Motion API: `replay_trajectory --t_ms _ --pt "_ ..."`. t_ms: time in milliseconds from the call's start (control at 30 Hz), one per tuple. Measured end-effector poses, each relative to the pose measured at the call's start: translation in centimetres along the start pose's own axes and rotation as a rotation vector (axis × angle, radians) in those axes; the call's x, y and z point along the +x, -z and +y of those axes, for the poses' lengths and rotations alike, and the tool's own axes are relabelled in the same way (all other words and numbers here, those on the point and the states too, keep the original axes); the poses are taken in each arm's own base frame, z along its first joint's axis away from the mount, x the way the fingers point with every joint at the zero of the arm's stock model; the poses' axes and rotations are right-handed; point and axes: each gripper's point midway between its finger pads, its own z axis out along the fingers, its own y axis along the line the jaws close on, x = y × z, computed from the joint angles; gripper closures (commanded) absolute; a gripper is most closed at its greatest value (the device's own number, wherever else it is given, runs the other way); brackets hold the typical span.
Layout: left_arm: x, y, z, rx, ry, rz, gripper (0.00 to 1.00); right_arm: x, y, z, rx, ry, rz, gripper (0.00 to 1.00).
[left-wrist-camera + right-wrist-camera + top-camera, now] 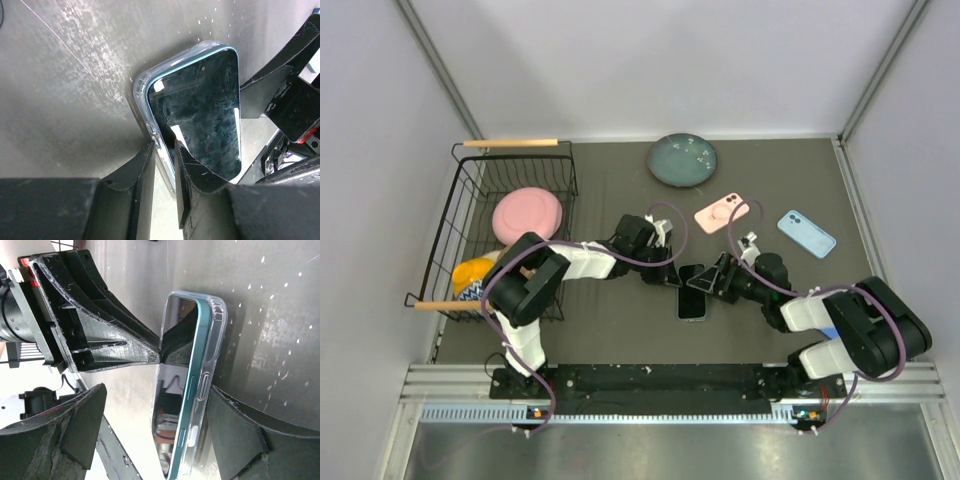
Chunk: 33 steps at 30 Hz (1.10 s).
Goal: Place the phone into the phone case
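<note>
Two grippers meet mid table [620, 200]. The left gripper [162, 150] pinches the case [141, 85] rim against the phone [200, 110] edge, and the right gripper [157, 395] is spread wide astride both. Phone looks half-seated. Press that long edge in evenly, brace the far side, and don't let the case slide.

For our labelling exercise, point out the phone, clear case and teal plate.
phone [205, 115], left wrist view, middle of screen.
clear case [219, 325], right wrist view, side wall.
teal plate [672, 165], top view, bare centre.
</note>
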Motion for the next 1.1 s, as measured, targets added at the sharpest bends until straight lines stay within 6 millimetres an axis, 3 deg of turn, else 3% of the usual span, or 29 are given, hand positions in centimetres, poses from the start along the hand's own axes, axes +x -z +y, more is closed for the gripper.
replay_trajectory --t_ms 133,467,667,700,733,1100 --pt "0.3 0.09 -0.09 0.01 0.005 0.011 0.74 0.12 0.23 0.15 -0.017 -0.01 0.004 0.45" --pt "0.41 0.26 -0.04 0.01 0.001 0.018 0.73 0.01 0.49 -0.08 -0.049 -0.042 0.003 0.56" --pt "0.47 0.54 0.26 -0.001 0.0 0.022 0.73 -0.01 0.35 0.29 -0.079 -0.041 0.008 0.8" --pt "0.6 0.6 0.42 -0.006 0.002 0.026 0.73 0.0 0.34 0.32 -0.081 -0.045 0.009 0.93" --pt "0.67 0.63 0.48 -0.008 0.004 0.03 0.73 0.0 0.34 0.29 -0.08 -0.052 0.01 0.99" --pt "0.88 0.84 0.6 -0.014 -0.001 0.037 0.72 0.08 0.11 -0.27 -0.054 -0.063 0.035 1.0"
